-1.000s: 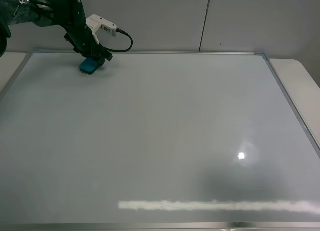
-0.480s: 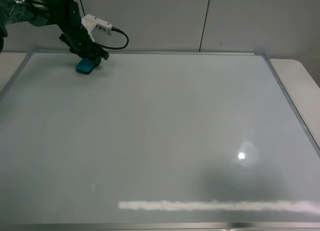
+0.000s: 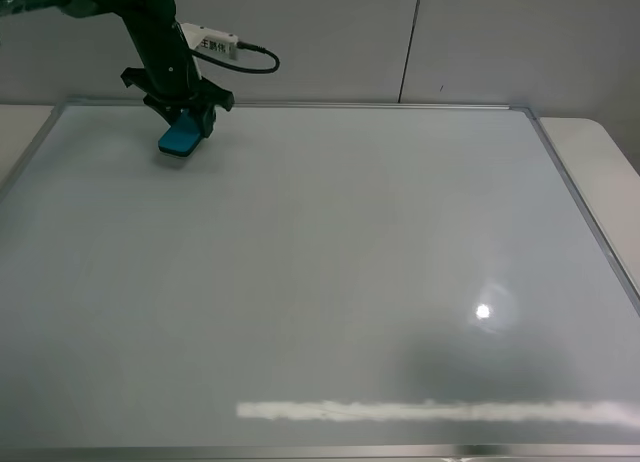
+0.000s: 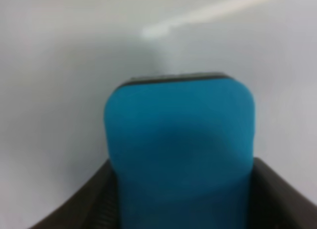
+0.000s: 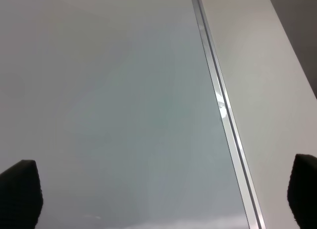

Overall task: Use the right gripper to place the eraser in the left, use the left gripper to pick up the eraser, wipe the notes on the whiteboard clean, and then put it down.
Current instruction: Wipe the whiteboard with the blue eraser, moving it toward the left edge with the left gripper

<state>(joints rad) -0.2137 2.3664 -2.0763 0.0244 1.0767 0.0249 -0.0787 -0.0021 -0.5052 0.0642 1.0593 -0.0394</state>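
At the whiteboard's (image 3: 330, 272) far left corner my left gripper (image 3: 185, 125) is shut on the teal-blue eraser (image 3: 180, 138), which points down at the board. The left wrist view is filled by the eraser (image 4: 181, 149) clamped between the black fingers (image 4: 277, 194), its dark underside edge toward the board. No red notes show on the white surface. My right gripper (image 5: 163, 194) is open over the board's silver frame (image 5: 223, 110), nothing between its black fingertips (image 5: 20, 189). It is out of the exterior high view.
A pale table (image 3: 600, 162) borders the board on the right. A grey wall (image 3: 420, 32) rises behind. A glare spot (image 3: 484, 311) and a bright streak (image 3: 430, 412) reflect near the front edge.
The left arm swung its wrist from lying leftward to more upright, and the eraser shifted slightly right and now hangs steeper. The right gripper's state is unchanged.
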